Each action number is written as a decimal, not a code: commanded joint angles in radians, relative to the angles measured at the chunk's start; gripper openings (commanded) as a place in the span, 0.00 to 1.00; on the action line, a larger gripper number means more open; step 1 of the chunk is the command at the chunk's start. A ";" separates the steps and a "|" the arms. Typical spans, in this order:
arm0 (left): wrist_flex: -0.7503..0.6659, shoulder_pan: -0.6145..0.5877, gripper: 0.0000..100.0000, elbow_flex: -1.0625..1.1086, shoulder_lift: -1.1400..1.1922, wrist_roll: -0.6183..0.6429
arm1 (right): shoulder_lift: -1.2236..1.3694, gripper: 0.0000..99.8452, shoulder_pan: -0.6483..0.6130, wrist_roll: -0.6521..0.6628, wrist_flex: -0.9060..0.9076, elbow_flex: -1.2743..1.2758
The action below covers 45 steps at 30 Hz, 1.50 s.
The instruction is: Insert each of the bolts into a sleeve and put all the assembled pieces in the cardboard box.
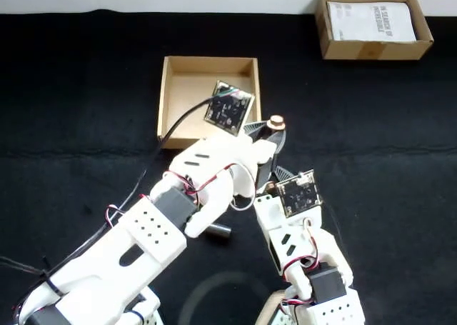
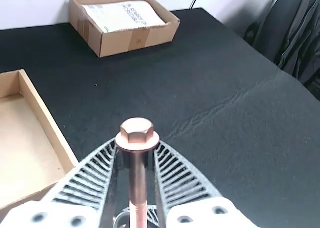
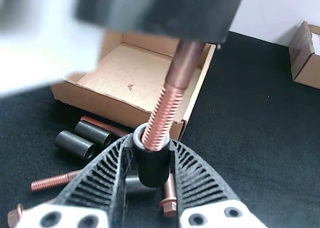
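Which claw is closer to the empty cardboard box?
Left. The left gripper, holding a bolt, is beside the empty box; the right gripper, clamping a sleeve, sits farther off.

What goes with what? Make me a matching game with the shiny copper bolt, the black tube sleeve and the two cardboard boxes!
Things:
1. copper hex-head bolt
2. black cylindrical metal sleeve
3. shallow open cardboard box near the arms
4. small cardboard box at the table's far corner

States:
A. holds a white printed sheet
B. gripped by the right gripper
C. bare brown floor showing
D. gripped by the left gripper

Pairs: 1-D, 2-B, 3-C, 4-A
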 commanded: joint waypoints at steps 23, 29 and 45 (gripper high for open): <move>-0.180 -0.061 0.01 0.082 -0.001 0.002 | -0.005 0.01 0.012 0.000 -0.018 0.015; -0.269 -0.058 0.01 0.139 -0.001 0.000 | -0.005 0.01 0.012 0.000 -0.018 0.016; -0.199 0.038 0.01 0.331 -0.252 -0.006 | -0.004 0.01 0.122 0.002 -0.021 0.018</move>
